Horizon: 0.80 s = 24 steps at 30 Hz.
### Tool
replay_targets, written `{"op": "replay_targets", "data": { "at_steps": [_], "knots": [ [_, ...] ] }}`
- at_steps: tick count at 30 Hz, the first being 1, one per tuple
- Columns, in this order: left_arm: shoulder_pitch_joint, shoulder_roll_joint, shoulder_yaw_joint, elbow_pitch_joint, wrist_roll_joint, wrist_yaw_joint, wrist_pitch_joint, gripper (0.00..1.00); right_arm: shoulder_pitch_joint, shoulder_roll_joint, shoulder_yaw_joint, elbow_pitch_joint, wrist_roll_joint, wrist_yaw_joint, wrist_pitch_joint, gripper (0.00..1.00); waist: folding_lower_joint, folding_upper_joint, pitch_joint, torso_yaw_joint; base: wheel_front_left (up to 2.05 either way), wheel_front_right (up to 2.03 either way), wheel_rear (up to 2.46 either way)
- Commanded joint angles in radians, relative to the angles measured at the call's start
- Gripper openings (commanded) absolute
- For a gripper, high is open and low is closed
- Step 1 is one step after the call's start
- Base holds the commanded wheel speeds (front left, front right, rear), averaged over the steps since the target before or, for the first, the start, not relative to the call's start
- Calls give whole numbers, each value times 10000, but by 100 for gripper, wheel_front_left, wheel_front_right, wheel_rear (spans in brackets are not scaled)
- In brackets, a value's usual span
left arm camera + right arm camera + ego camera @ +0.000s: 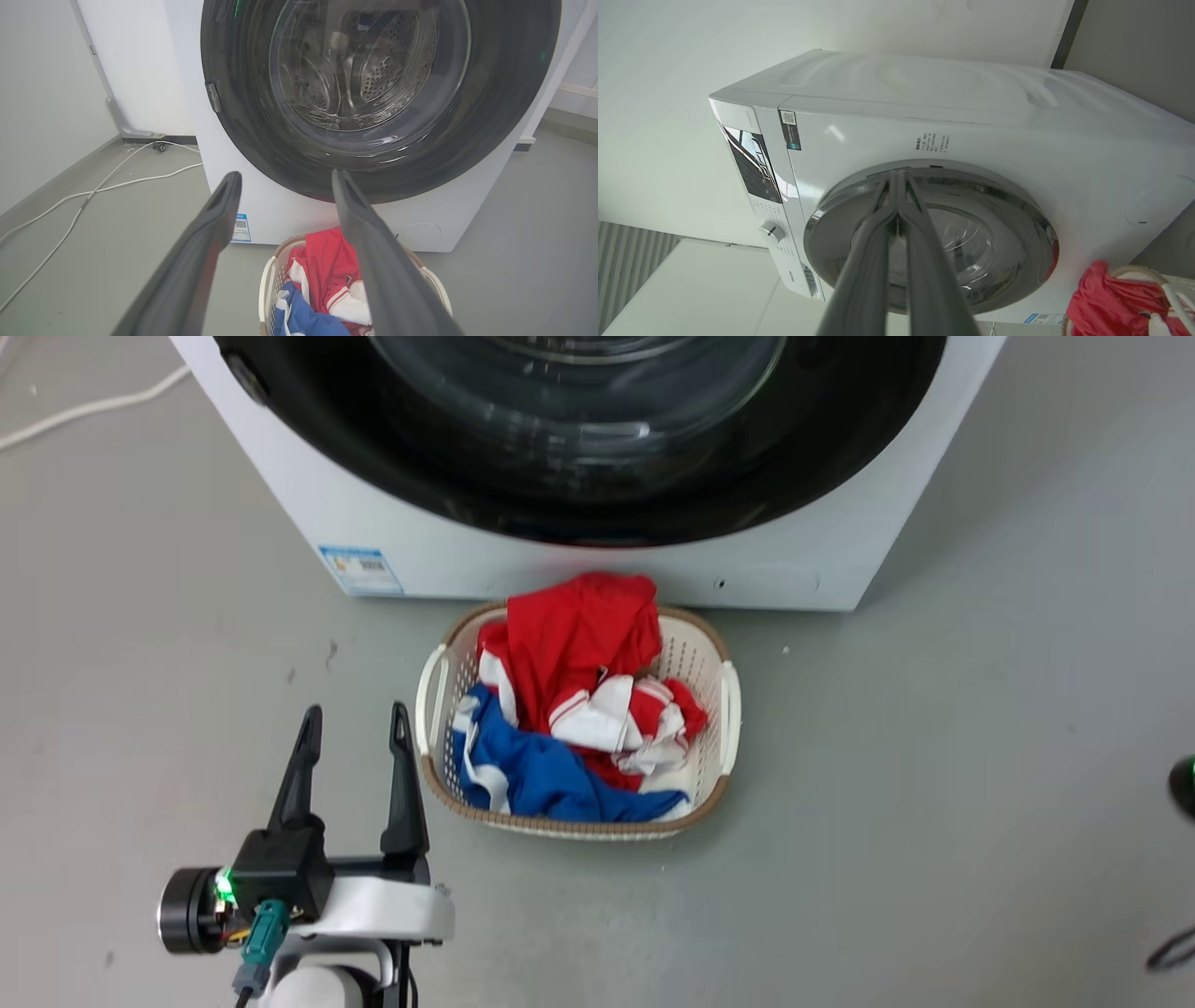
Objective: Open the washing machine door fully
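On the washing machine [280, 219] front | washing machine door [495, 116]: glossy black, closed

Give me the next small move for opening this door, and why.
Probably ease the right gripper forward to catch the door by its rim: the door sits shut, the shut jaws point at that rim, and the left gripper hangs open, low.

Bright even light, faint shadows, glare on washing machine door [999, 233]
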State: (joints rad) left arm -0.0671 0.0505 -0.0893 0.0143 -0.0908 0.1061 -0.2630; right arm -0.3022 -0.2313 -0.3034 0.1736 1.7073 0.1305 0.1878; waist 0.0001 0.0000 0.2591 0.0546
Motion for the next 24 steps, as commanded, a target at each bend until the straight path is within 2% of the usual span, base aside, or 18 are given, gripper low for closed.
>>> {"op": "replay_targets", "data": {
  "at_steps": [1, 12, 18, 24],
  "knots": [
    [-237, -2, -24, -84, 77, 30, -28, 100, -544, -191, -37, 161, -33, 4, 153, 0, -1, 0, 476, 168, 0, 0, 0],
    [-1151, -4, -293, -454, -9, 89, -28, 100, -3869, -1575, 271, 1484, -385, 4, 1107, 0, -1, 0, 1965, 651, 0, 0, 0],
    [-1437, -4, -464, -523, -134, 187, -28, 100, -5480, -2213, 1029, 2145, -873, 4, 1713, 0, -1, 0, 2554, 907, 0, 0, 0],
    [-1630, -4, -684, -536, -284, 280, -28, 100, -6694, -2530, 1815, 2801, -1484, 4, 2133, 0, -1, 0, 2931, 1145, 0, 0, 0]
  ]
}}
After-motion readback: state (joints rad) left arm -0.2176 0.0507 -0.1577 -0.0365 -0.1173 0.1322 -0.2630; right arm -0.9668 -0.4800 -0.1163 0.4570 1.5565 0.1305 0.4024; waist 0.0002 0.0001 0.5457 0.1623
